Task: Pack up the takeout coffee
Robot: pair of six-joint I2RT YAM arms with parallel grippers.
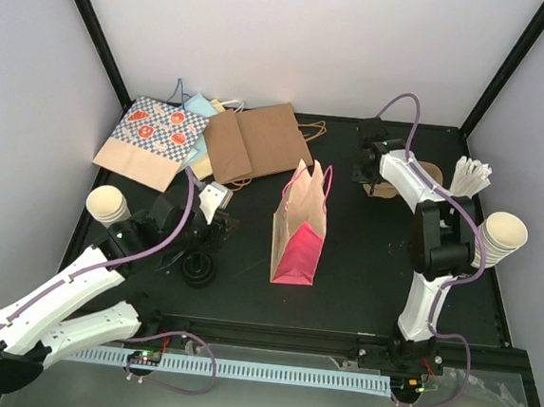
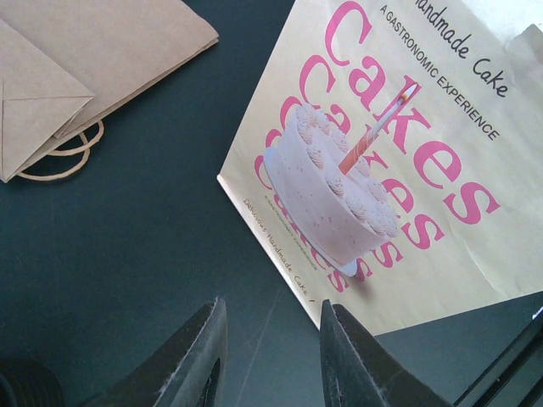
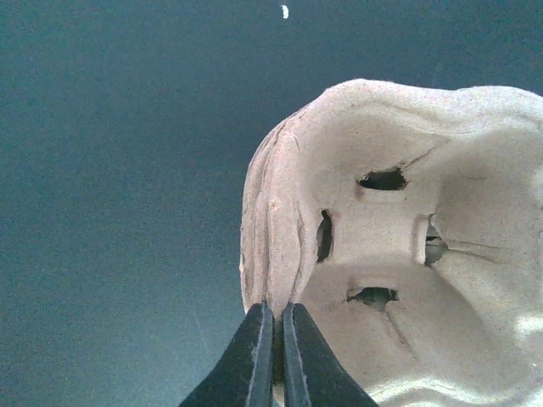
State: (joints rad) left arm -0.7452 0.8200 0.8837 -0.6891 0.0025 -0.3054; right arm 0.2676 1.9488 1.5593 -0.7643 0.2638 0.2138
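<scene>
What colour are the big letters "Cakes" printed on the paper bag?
Pink, on the cream paper bag. The left wrist view shows it best.

Left gripper (image 2: 270,360) at the bottom edge, standing parted over dark table (image 2: 153,254). To the right, standing upright, a cream bag (image 2: 424,195) printed with pink "Cakes" and a candled cake. Upper left, flat brown paper bags (image 2: 93,59) with a twine handle (image 2: 66,153).

— Where does the standing bag (image 1: 300,227) sit?
— Mid-tabletop (image 1: 362,268), between the arms. The flat bags (image 1: 201,140) lie piled behind it, to the left.
— And the cups?
— The left cup stack (image 1: 108,205) is at the left edge and the right cup stack (image 1: 502,238) at the right edge. The cup carrier (image 3: 407,254) lies back right, at the right gripper (image 3: 273,318). The lid stack (image 1: 199,271) is front left.
</scene>
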